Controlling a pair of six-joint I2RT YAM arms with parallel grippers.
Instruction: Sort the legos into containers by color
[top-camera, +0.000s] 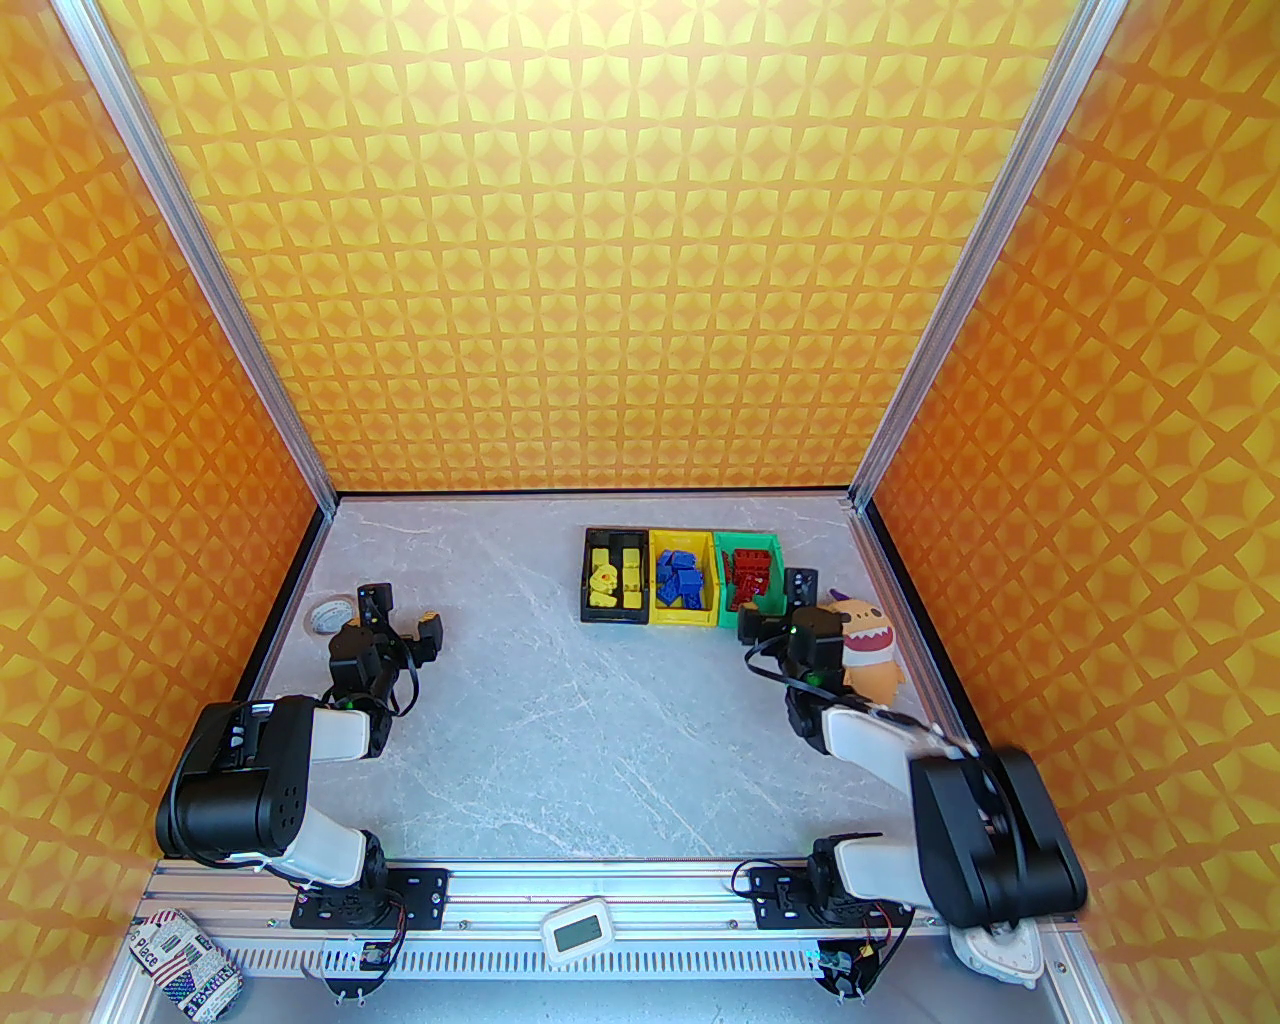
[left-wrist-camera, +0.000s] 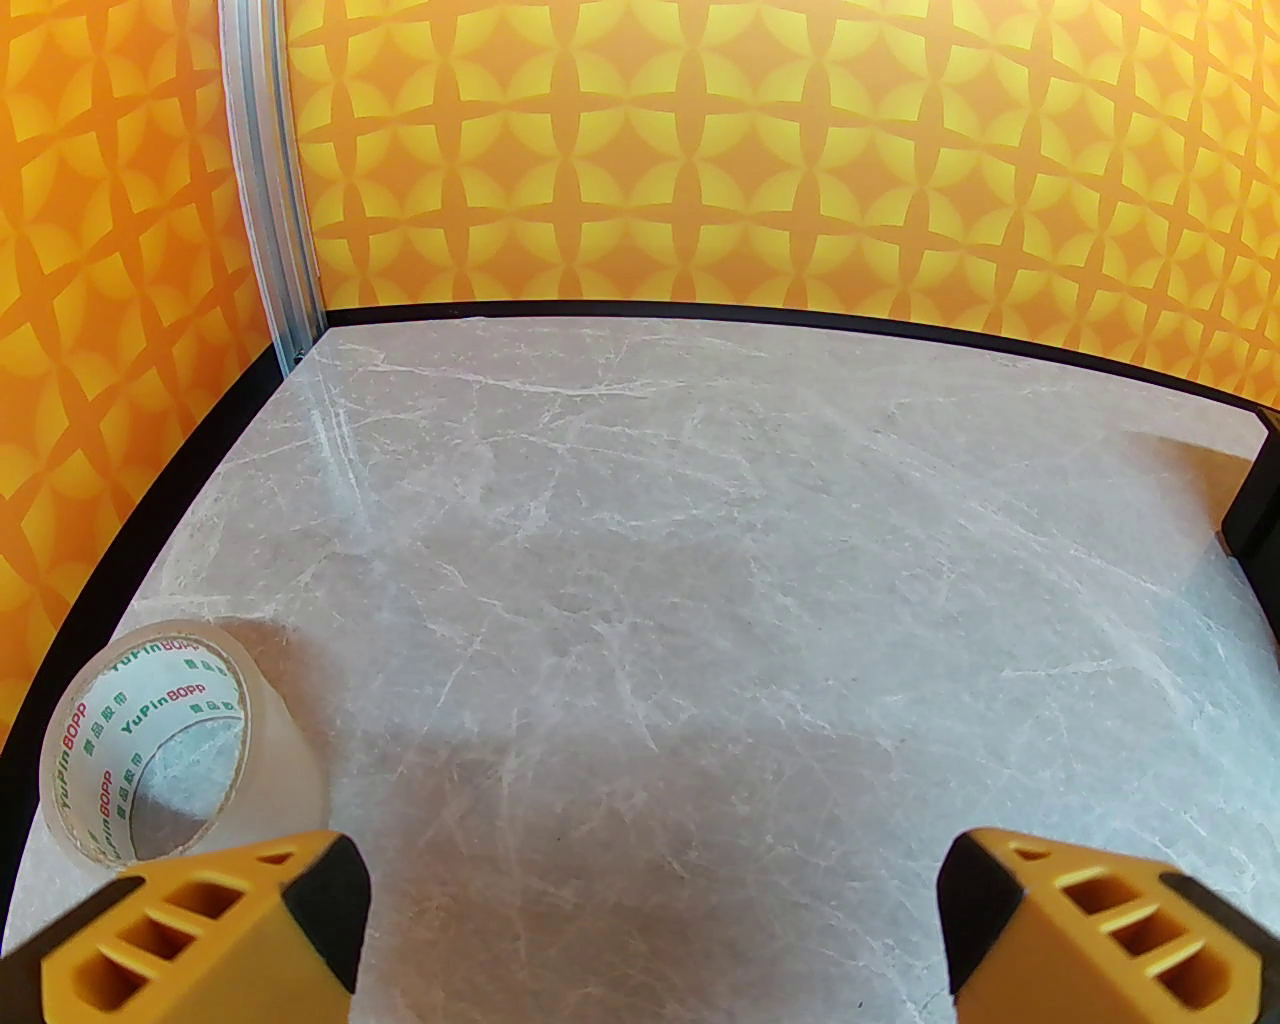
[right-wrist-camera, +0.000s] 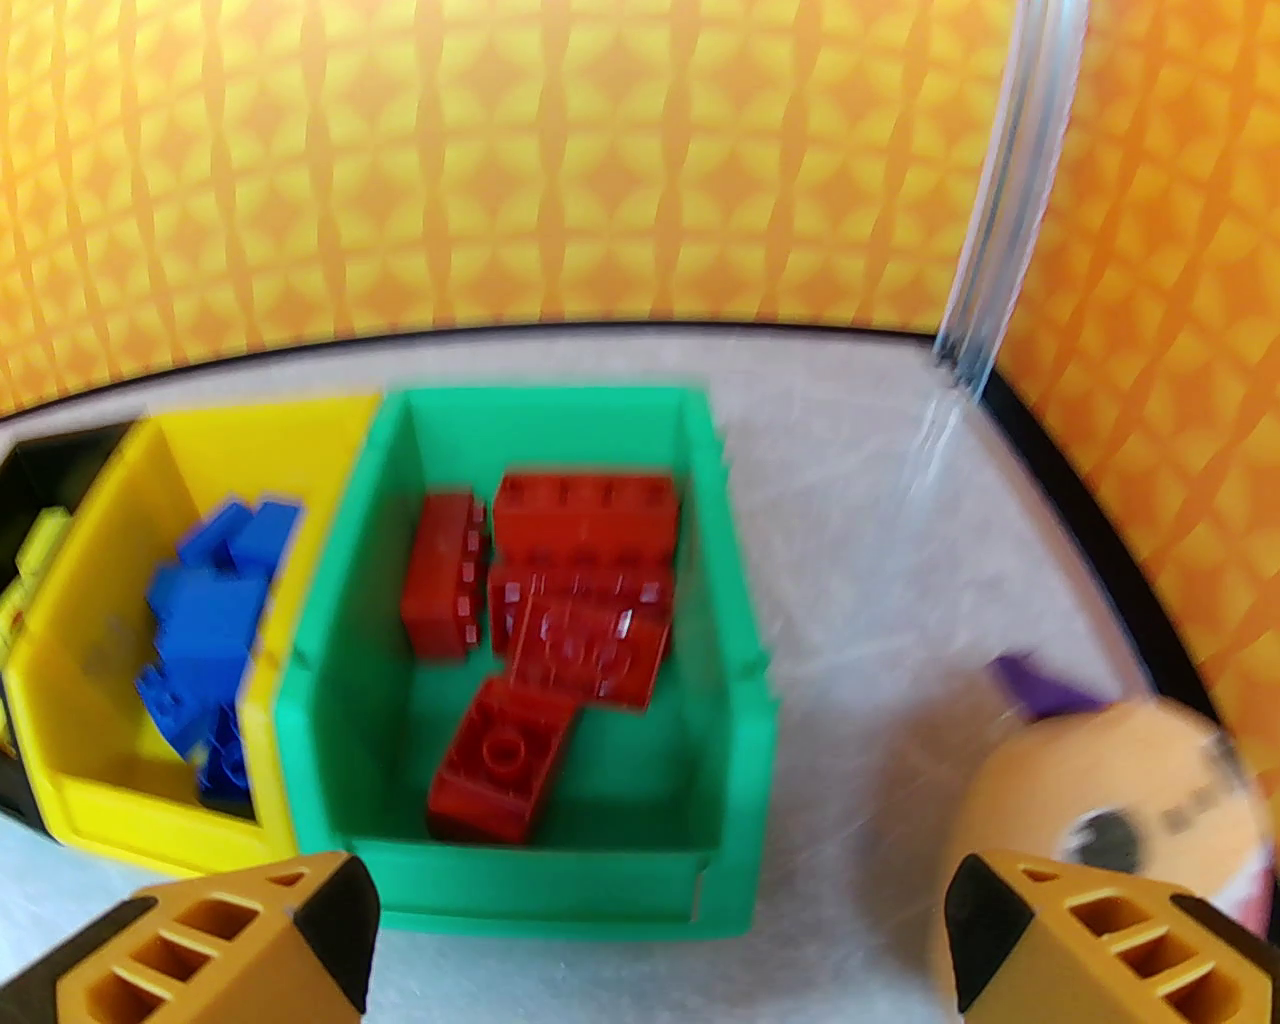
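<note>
**Status:** the sort appears complete. Three bins stand in a row, touching, at approx. 1 o'clock on the worktop (top-camera: 560, 720).
- Black bin (top-camera: 587, 580): holds the yellow bricks (top-camera: 603, 590).
- Yellow bin (top-camera: 683, 617): holds the blue bricks (top-camera: 680, 580).
- Green bin (top-camera: 746, 538): holds the red bricks (top-camera: 750, 578).

No loose brick is visible on the worktop, so nothing seems left to move.

**Hands:**
- Left hand (top-camera: 403, 615): at 9 o'clock, jaws fully apart, nothing between them.
- Right hand (top-camera: 778, 603): at 3 o'clock, just beside the green bin's near end, jaws fully apart, empty.

**View notes:**
- Top view: gives all three bins plus both arms.
- Rt wrist view (blurred): gives the red bricks close up w/ studs, and a plush toy (right-wrist-camera: 1100, 790) at 4 o'clock.
- Lt wrist view: gives a tape roll (left-wrist-camera: 150, 740) at 8 o'clock and bare worktop ahead.
</note>
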